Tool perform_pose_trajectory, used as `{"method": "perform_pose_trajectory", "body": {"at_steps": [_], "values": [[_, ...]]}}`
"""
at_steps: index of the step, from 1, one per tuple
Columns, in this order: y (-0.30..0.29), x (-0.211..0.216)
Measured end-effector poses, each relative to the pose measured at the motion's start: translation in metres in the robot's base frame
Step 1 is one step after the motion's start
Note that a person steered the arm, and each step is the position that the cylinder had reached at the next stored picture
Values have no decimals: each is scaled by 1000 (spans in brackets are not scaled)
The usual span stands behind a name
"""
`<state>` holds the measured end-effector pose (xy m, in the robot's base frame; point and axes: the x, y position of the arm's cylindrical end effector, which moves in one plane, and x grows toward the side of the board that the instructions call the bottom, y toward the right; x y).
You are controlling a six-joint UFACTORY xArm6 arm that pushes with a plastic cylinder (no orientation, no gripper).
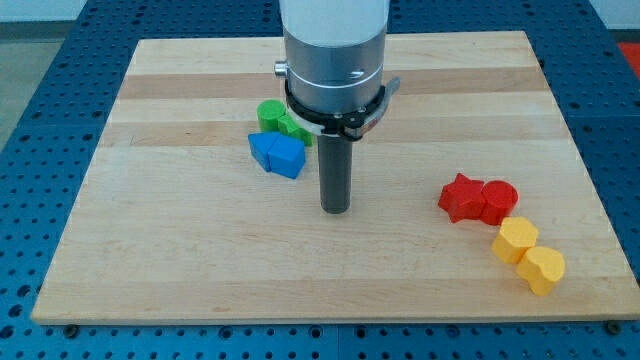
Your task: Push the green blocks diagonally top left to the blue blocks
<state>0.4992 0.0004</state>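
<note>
Two green blocks sit together at the board's upper middle: a green cylinder (269, 114) and a second green block (295, 128) partly hidden behind the arm. Two blue blocks (277, 154) lie touching each other just below the green ones, against them. My tip (335, 208) rests on the board to the lower right of the blue blocks, a short gap away, touching no block.
A red star-like block (461, 196) and a red cylinder (498, 200) sit together at the right. Two yellow blocks (516, 240) (542, 269) lie just below them near the board's lower right edge (600, 318). The arm's white body (334, 50) covers the upper middle.
</note>
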Motion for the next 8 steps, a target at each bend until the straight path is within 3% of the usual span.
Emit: {"method": "perform_pose_trajectory", "body": {"at_steps": [5,8], "values": [[-3,-120],[-49,-124]]}}
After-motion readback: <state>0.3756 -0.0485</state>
